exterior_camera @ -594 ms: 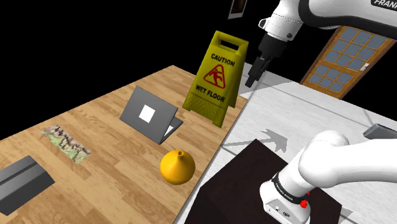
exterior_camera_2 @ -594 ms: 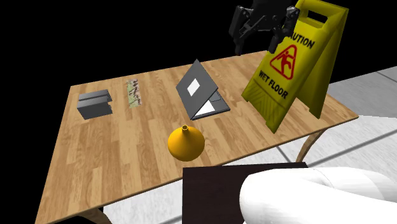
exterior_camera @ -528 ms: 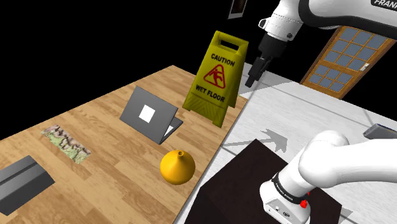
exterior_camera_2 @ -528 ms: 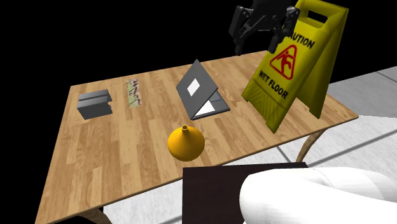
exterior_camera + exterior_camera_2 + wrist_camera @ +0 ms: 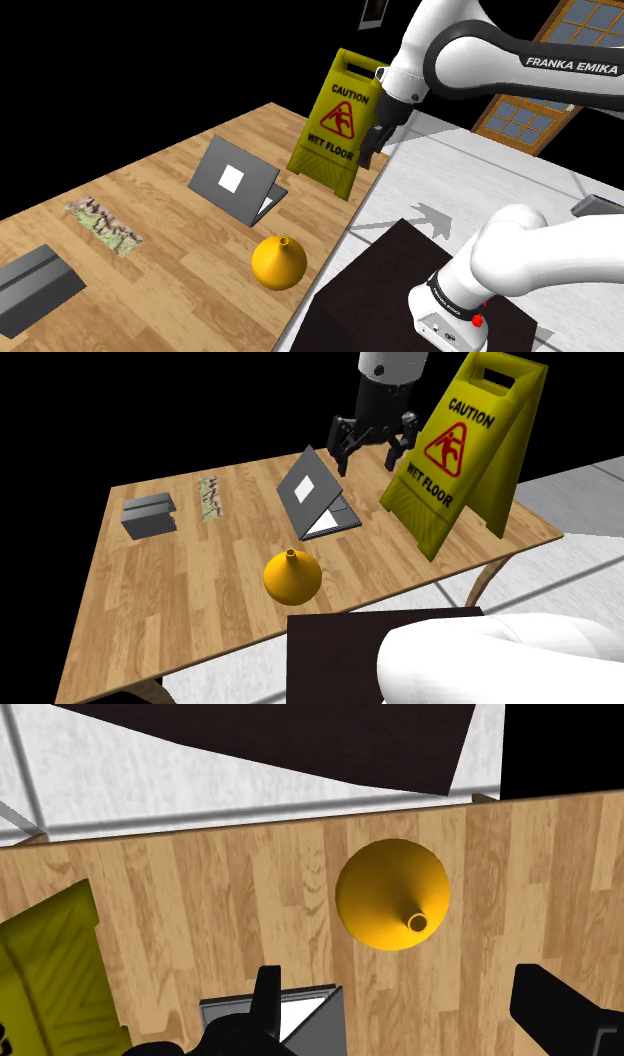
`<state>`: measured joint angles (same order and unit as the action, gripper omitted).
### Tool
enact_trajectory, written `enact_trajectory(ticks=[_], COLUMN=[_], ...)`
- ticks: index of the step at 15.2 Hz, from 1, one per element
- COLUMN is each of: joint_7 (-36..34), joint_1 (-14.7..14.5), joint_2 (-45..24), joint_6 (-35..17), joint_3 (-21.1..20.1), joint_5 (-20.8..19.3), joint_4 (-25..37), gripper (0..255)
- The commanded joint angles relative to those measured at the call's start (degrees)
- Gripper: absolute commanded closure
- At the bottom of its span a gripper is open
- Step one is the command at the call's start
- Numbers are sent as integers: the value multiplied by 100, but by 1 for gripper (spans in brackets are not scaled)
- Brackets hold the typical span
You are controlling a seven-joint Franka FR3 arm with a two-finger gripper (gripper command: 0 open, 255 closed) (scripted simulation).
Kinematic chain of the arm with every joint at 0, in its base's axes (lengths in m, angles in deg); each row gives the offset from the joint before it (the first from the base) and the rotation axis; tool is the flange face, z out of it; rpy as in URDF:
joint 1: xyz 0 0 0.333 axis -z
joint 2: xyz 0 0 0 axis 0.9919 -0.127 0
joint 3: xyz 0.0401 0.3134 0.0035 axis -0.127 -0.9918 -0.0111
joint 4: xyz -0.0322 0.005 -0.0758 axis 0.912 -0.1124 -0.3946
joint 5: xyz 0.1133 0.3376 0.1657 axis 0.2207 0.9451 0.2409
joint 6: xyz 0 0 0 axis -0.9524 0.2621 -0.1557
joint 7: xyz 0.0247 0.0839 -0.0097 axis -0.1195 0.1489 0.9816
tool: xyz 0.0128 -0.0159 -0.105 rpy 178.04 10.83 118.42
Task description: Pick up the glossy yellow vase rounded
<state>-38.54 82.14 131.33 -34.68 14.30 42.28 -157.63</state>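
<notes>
Shoulder view, nearest first: dark stand (image 5: 385, 285) at lower right, then the table (image 5: 170, 300) edge. Vase (image 5: 278, 263) sits just in from that edge, upright. It has a squat, round yellow body tapering to a short narrow neck, mouth up. Nothing touches it; bare wood all round. Beyond it, laptop (image 5: 235, 185) half open, lid raised. Further back, yellow sign (image 5: 338, 125) at the far corner. Fingers (image 5: 370, 152) hang in the air just beside the sign, above the table's far end, well apart from the vase.

Second exterior view agrees: fingers (image 5: 342, 460) spread, pointing down, over the far side of the laptop (image 5: 315, 492); vase (image 5: 291, 577) much nearer the stand.

Wrist view: fingers (image 5: 548, 1004) wide apart, empty. Vase (image 5: 392, 894) lies ahead of them, roughly on the line between the two, with a laptop (image 5: 320, 1004) corner beneath the hand.

Step in hand, as I read it: approach, not yet the grasp. To do it well:
- Carry the hand toward the stand until the neck sits centred between the fingers, holding height until past the laptop lid.
- Then drop straight down.
- Body slopes and looks slick, so a high pinch would likely squeeze upward and off. Go low, to the widest part, or take the neck squarely.
- Leave the fingers fully spread until level, then close evenly so the vase isn't nudged toward the edge.
</notes>
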Motion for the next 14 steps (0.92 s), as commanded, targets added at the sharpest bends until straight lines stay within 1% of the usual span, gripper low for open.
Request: enact_trajectory(ticks=[1, 5, 9, 14], joint_7=[-122, -352, -611, -1044], joint_1=[-56, -153, -213, -191], joint_2=[-190, -634, -1253, -2256], joint_6=[-445, -1269, -2129, -3225], joint_3=[-185, -541, -915, -1405], joint_5=[87, 225, 304, 200], joint_4=[-224, -565, -773, -836], gripper=[0, 0, 0, 0])
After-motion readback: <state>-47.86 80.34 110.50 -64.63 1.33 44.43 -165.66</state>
